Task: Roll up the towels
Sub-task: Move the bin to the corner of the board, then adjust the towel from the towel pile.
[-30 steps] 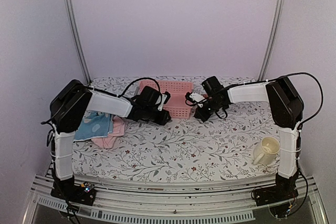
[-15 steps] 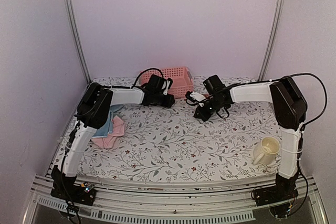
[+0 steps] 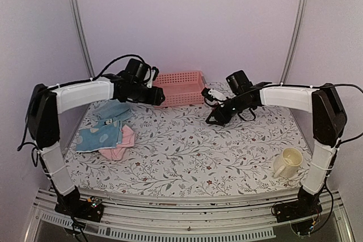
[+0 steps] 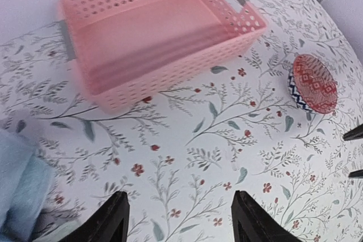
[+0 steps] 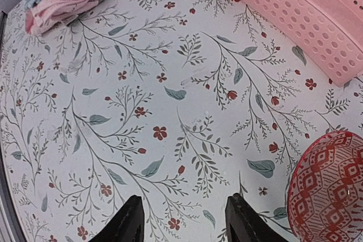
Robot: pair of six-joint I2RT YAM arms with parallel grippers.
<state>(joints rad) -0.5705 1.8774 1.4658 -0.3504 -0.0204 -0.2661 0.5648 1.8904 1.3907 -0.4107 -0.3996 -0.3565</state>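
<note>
Meanwhile, near the far edge of the flowered counter (image 3: 187, 151), the left fingers (image 4: 115, 222) hover spread wide and hold nothing, just short of the pink basket (image 4: 153, 38). The right fingers (image 5: 131, 219) gape equally empty beside a red patterned bowl (image 5: 329, 179). By the left edge lie the towels (image 3: 108, 131): a spotted blue towel (image 3: 97, 136) overlapping a pink towel (image 3: 123, 143), a light blue towel (image 3: 113, 110) behind them. A cream mug (image 3: 288, 162) stands near the right edge.

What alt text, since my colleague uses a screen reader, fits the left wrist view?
A pink basket sits on a floral tablecloth, beyond the open left tool. A red patterned bowl lies at right, a light blue towel at the left edge.
</note>
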